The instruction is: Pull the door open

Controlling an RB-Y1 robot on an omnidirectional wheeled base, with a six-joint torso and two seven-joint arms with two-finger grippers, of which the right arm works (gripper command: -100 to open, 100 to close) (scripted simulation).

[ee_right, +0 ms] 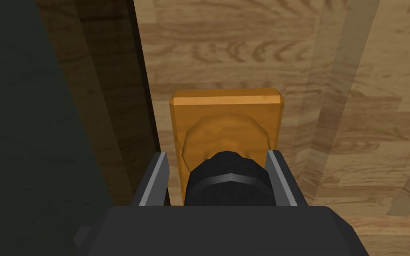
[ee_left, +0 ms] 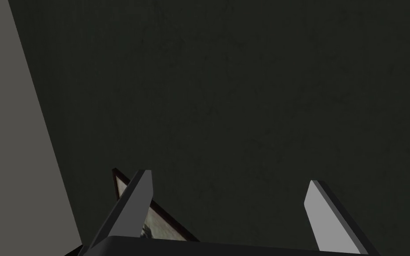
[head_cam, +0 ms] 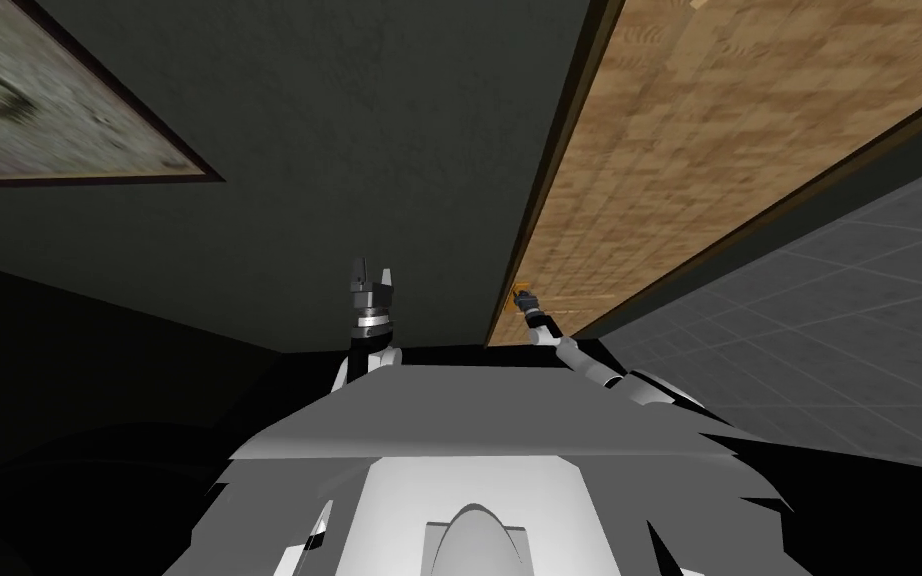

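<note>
The door (head_cam: 709,150) is light wood, set in a dark brown frame (head_cam: 549,170). Close up, the door (ee_right: 244,53) carries an orange plate (ee_right: 226,111) with a black round knob (ee_right: 228,182) near the frame's edge. My right gripper (ee_right: 217,154) is shut on the knob, one finger on each side of it; its arm reaches to the door's edge, where the right gripper (head_cam: 524,297) meets the handle. My left gripper (head_cam: 372,275) is held up before the dark wall, and the left gripper (ee_left: 228,178) is open and holds nothing.
A dark green-grey wall (head_cam: 349,150) lies left of the door, with a framed picture (head_cam: 49,110) on it. A grey tiled wall (head_cam: 829,320) shows to the right of the door. I stand close to the wall and door.
</note>
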